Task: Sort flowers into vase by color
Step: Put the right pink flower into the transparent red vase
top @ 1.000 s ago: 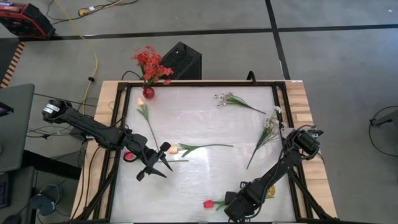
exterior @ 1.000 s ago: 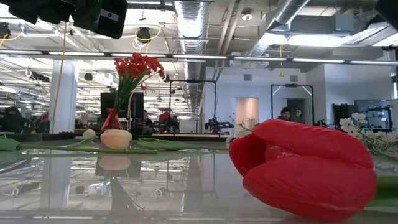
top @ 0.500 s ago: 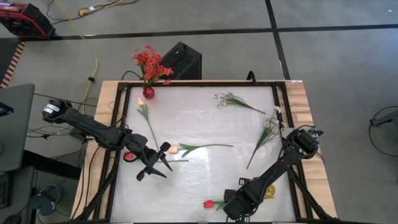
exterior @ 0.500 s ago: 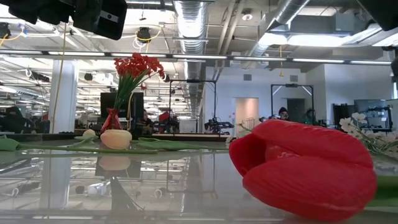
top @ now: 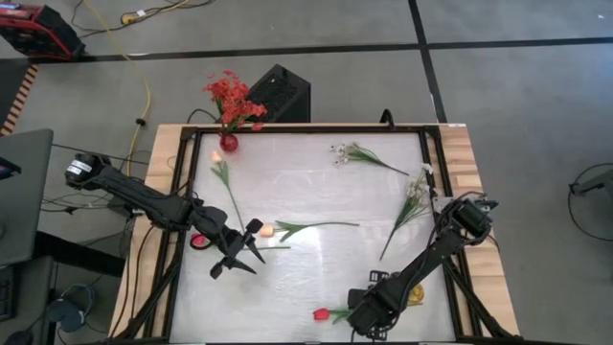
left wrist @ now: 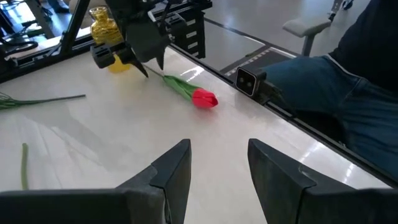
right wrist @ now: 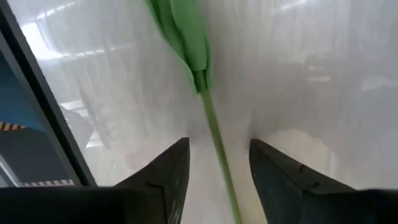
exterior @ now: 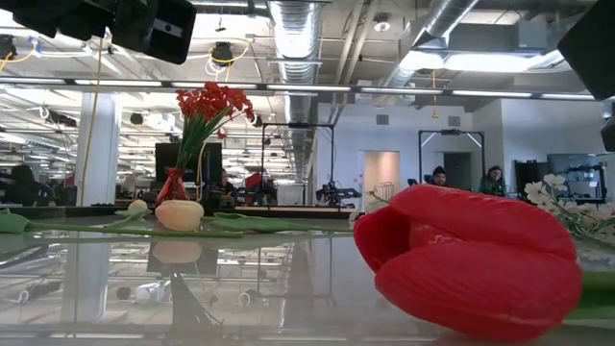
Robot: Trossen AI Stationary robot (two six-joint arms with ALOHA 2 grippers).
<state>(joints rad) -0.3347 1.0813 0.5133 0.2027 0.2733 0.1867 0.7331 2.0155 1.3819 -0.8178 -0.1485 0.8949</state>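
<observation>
Jaws apart on the right gripper (right wrist: pixel 214 163), straddling the red tulip's stem (right wrist: pixel 217 149) (left gripper (left wrist: pixel 214 163) also parted, empty).

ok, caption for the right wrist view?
Right gripper open, fingers either side of a red tulip's green stem on the white table.

I see red clustered blooms (top: pixel 230 99) standing upright in a small red vase (top: pixel 229 143) at the far left corner. A red tulip (top: pixel 323 313) lies flat at the near edge. An orange tulip bud (top: pixel 267 230) lies mid-table, white sprigs (top: pixel 414 192) far right.
</observation>
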